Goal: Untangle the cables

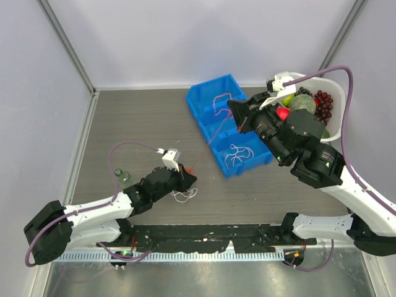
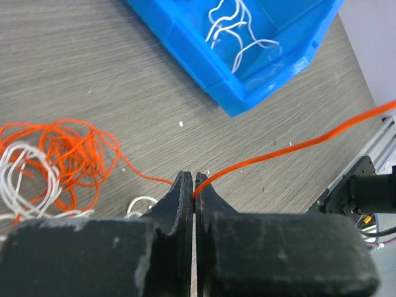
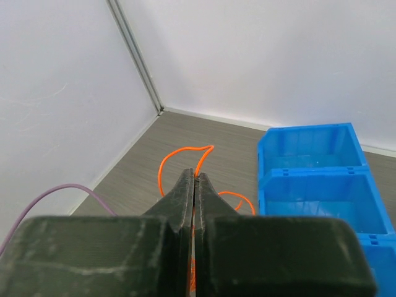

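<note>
My left gripper (image 1: 190, 179) is shut on the orange-red cable (image 2: 291, 147) low over the table; it shows shut in the left wrist view (image 2: 194, 185). A tangle of the orange-red cable (image 2: 68, 154) and a white cable (image 2: 18, 179) lies on the table to its left. The orange-red cable (image 1: 210, 143) runs taut up to my right gripper (image 1: 238, 120), which is shut on it above the blue bin (image 1: 260, 162). In the right wrist view (image 3: 197, 178) an orange-red loop (image 3: 179, 150) sticks out past the fingertips. Another white cable (image 1: 238, 154) lies in the bin's near compartment.
A white basket (image 1: 337, 86) with grapes and other fruit stands at the back right, behind the right arm. A small green bottle (image 1: 122, 178) stands beside the left arm. Walls close in the table at the left, back and right.
</note>
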Action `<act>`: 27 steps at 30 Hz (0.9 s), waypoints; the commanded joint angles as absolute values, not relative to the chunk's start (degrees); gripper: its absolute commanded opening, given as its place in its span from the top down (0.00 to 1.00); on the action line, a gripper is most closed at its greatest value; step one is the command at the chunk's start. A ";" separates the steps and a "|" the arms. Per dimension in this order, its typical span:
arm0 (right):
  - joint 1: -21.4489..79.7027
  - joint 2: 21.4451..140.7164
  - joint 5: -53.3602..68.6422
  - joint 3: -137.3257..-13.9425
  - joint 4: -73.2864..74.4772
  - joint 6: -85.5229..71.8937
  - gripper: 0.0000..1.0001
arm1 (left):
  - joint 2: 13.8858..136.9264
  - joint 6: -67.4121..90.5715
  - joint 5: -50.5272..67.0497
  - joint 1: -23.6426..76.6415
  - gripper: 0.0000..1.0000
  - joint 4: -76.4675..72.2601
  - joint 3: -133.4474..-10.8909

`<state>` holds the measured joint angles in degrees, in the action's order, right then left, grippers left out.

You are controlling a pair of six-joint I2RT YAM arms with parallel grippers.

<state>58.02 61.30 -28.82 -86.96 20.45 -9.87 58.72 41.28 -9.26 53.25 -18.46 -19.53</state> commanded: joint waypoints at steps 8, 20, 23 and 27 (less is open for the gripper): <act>52.39 67.22 -31.30 -95.00 16.78 -9.31 0.99 | 55.12 36.47 -2.19 53.44 0.31 -5.71 -35.33; 28.58 79.97 -10.21 -117.22 19.07 -21.26 0.99 | 43.07 36.47 -10.46 53.44 0.07 4.12 -32.87; 26.28 84.62 -8.09 -122.51 18.72 -22.24 0.99 | 42.45 36.47 -9.41 53.44 0.07 4.05 -32.00; 22.16 90.52 -6.60 -128.40 16.70 -22.32 0.99 | 43.06 36.47 -7.39 53.44 0.07 3.17 -31.90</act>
<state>25.43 86.19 -10.94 -123.02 19.99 -20.40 43.11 37.01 -8.47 53.25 3.55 -32.14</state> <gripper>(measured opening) 0.029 0.931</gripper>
